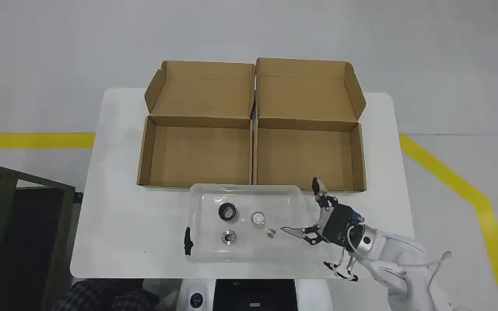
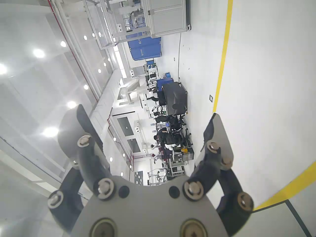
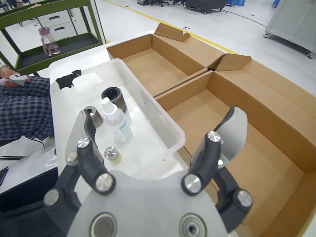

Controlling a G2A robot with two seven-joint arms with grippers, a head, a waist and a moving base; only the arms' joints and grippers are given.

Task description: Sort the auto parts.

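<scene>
- 4 lie in your clear tray on the counter: black sleeve, spray bottle, metal plug, and possibly a nut.
- Your right pincer hangs wide open and empty at the tray's right end.
- Your left pincer is spread open, empty.

White table stands on a grey floor crossed by a yellow line. A green shelf cart beside the table bears a pink bottle. A black tape scrap lies on the clear tray's left rim.
</scene>
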